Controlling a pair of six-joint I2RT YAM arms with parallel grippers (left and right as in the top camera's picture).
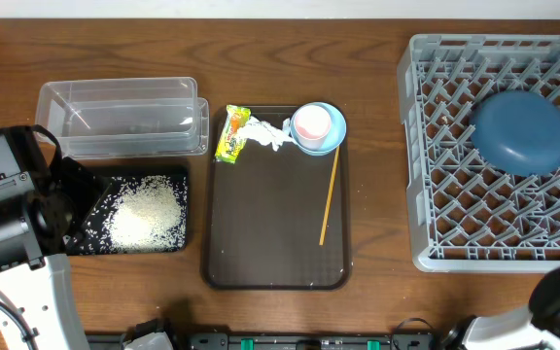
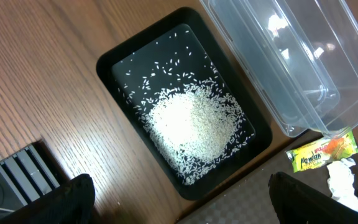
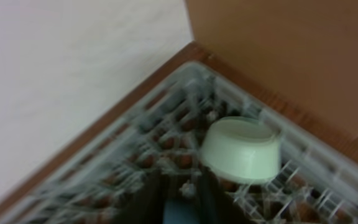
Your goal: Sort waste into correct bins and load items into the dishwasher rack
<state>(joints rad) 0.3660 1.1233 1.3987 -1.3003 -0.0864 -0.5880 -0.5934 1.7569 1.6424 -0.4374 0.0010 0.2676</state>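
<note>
Five things sit on the brown tray (image 1: 261,243): wrapper (image 1: 231,134), tissue (image 1: 268,134), pink cup (image 1: 311,123) nested in a pale bowl (image 1: 336,141), and chopstick (image 1: 329,199). Rice (image 1: 147,212) is heaped in the black tray (image 1: 90,243). The clear tub (image 1: 120,117) beside it looks empty. The dark blue bowl (image 1: 521,131) is upside down in the rack (image 1: 416,194). A second pale bowl (image 3: 241,149) is inverted near a rack corner.

Handling, my read:
- Wrapper: glossy film, light, slippery, lies flat. Pinch a short end.
- Tissue: soft crumpled wad, weighs nothing. Bite the highest fold, and watch that it doesn't snag the wrapper it touches.
- Chopstick: thin, stiff wood that will roll. Grip across it near mid-length.
- Cup and bowl: smooth, round, hard-looking. Take each by the rim, cup first.

Left gripper (image 2: 179,202) hangs over the black tray with its jaws wide apart and nothing between them. Right gripper (image 3: 180,198) is over the rack. That view is blurred, so I can't tell whether it holds anything.
</note>
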